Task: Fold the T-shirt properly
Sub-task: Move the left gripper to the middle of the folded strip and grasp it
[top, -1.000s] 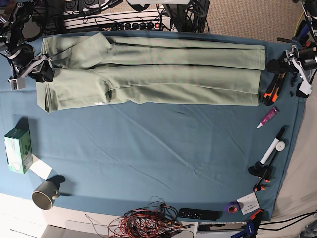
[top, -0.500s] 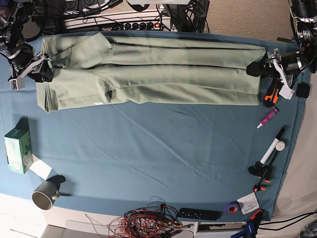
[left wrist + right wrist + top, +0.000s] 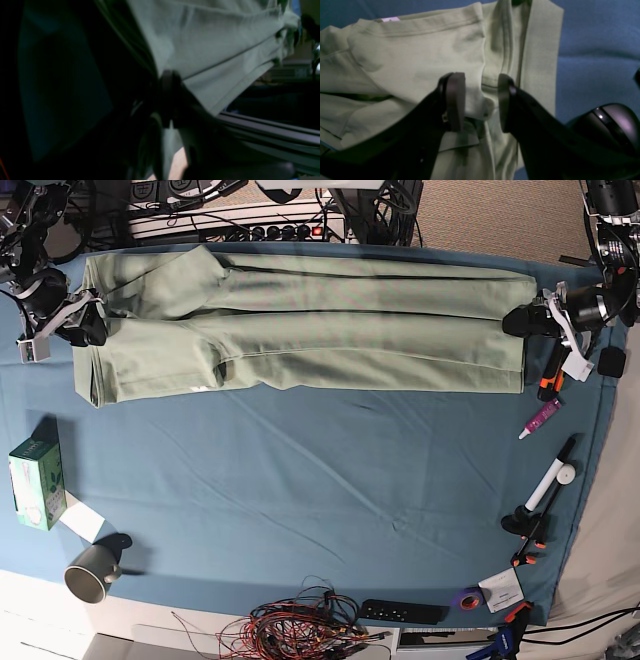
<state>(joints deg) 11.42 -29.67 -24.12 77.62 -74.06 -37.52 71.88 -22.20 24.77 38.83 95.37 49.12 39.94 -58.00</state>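
At the T-shirt ends, left hand clamping hem, right hand parted

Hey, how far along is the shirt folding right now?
Done: the T-shirt lies as a long narrow band along the far edge of the teal table cloth, its sides folded in. In hand: the left tool is pinching one end, while the right tool stands open around a fold at the other end. Left: folding the band end to end.
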